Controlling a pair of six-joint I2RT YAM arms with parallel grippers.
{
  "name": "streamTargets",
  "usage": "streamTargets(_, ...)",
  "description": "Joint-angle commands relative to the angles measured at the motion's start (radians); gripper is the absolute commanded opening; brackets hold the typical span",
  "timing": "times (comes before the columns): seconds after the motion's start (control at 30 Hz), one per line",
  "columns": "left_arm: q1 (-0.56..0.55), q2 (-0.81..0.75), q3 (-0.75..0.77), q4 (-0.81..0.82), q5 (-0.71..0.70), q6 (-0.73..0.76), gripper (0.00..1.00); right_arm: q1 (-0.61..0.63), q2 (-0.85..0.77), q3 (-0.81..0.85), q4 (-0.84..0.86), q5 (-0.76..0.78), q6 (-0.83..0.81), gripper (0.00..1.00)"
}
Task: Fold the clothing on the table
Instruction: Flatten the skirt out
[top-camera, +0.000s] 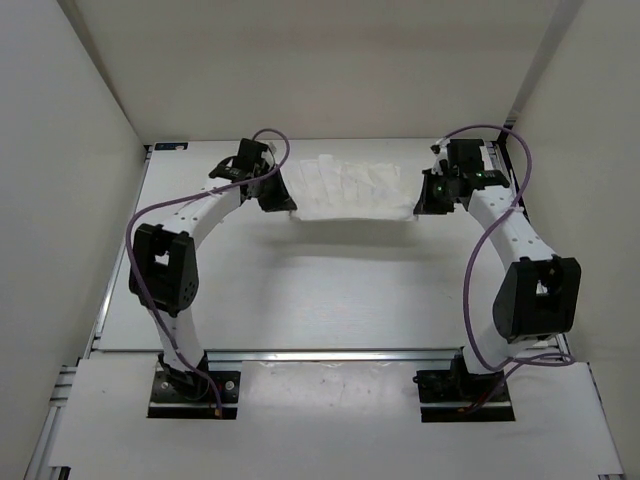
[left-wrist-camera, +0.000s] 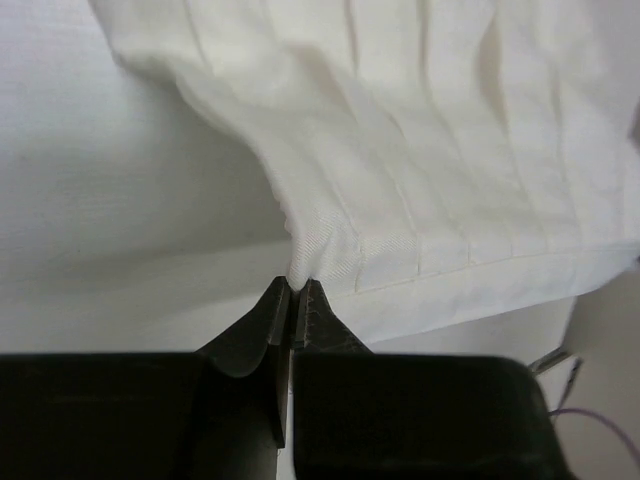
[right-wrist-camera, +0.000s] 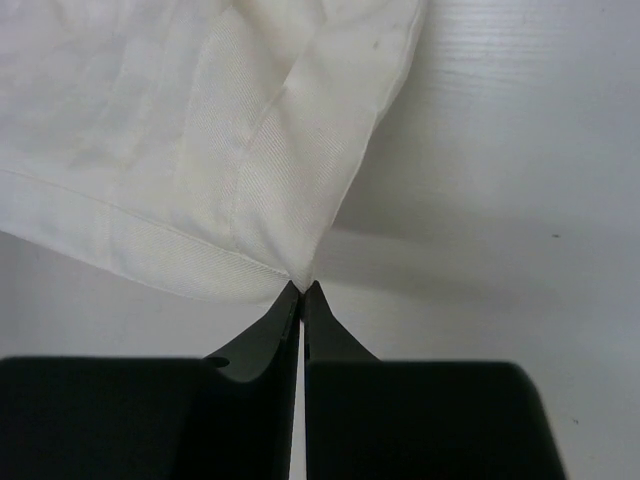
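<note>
The white creased clothing (top-camera: 355, 188) hangs stretched between my two grippers near the far side of the table (top-camera: 330, 290). My left gripper (top-camera: 282, 207) is shut on the clothing's near left corner; in the left wrist view the cloth (left-wrist-camera: 420, 180) bunches into the pinched fingertips of that gripper (left-wrist-camera: 296, 287). My right gripper (top-camera: 424, 208) is shut on the near right corner; in the right wrist view the hem of the clothing (right-wrist-camera: 200, 170) narrows to a point between the tips of that gripper (right-wrist-camera: 301, 288). The near edge is lifted and throws a shadow on the table.
White walls close in the table on three sides. Purple cables (top-camera: 475, 290) loop off both arms. Aluminium rails (top-camera: 330, 353) run along the near edge by the arm bases. Bare tabletop lies between the arms in front of the clothing.
</note>
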Motion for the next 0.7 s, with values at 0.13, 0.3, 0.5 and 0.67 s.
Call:
streamTargets(0.13, -0.077, -0.322, -0.176, -0.04, 0.154, 0.228, 0.0, 0.09, -0.299, -0.124, 0.0, 0.015, -0.118, 0.0)
streamTargets(0.3, -0.052, -0.676, -0.301, 0.098, 0.189, 0.186, 0.0, 0.222, -0.651, -0.324, 0.207, 0.091, -0.085, 0.0)
streamTargets(0.5, -0.008, -0.758, -0.239, 0.047, 0.183, 0.226, 0.0, 0.27, -0.865, -0.372, 0.288, 0.251, -0.059, 0.0)
streamTargets(0.67, 0.049, -0.651, -0.357, 0.068, 0.24, 0.162, 0.0, 0.135, -0.688, -0.339, 0.165, 0.1, -0.013, 0.01)
